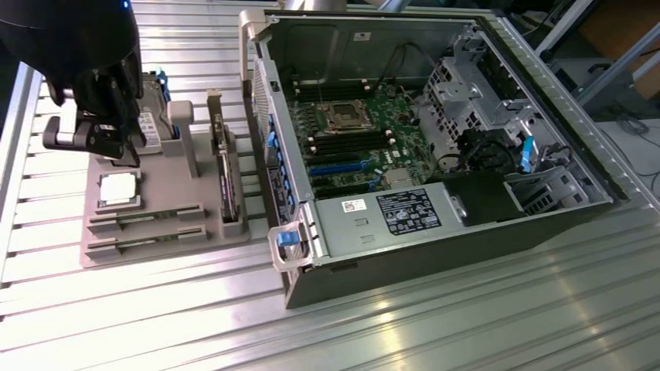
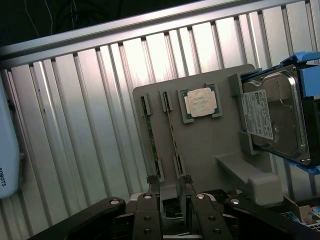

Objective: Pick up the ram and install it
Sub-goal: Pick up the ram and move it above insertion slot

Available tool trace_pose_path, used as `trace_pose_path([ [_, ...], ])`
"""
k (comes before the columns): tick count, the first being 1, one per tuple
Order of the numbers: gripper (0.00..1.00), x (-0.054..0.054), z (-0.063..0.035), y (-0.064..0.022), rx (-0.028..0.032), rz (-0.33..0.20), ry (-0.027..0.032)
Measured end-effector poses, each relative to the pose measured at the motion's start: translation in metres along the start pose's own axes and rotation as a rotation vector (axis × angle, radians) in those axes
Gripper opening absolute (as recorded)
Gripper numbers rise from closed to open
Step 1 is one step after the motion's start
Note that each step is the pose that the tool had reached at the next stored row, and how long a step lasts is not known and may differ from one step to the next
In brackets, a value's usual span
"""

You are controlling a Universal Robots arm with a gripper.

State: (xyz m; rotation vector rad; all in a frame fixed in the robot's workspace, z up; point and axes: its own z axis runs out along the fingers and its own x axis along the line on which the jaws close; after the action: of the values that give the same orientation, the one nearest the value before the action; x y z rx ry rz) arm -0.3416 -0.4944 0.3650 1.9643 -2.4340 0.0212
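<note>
a ribbed metal table (image 1: 464,328) carries a grey parts tray (image 1: 154,252) beside an open computer case (image 1: 464,241)

You have clear room straight down onto the ram sticks (image 1: 144,219). They lie low at the tray's (image 1: 196,189) end nearest the exterior camera, with only the standing card and the flat CPU (image 1: 119,188) beside them. Beyond that, the upright hard drive (image 1: 154,124) walls off the far end, and your gripper (image 2: 169,180), jaws apart, hangs just beside it. On the exterior view's right, the standing card (image 1: 222,162) fences the tray edge, close to the case (image 1: 433,255) wall. The case is open on top. The board (image 1: 351,147) lies exposed, though the drive cage (image 1: 469,93), cables (image 1: 464,154) and power supply (image 1: 403,212) crowd it.
</note>
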Motion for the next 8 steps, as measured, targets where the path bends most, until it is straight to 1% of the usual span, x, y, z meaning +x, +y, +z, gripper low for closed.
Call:
trace_pose_path([
  [8, 0.30, 0.0000, 0.0020, 0.0000, 0.0000, 0.000, 0.0000],
])
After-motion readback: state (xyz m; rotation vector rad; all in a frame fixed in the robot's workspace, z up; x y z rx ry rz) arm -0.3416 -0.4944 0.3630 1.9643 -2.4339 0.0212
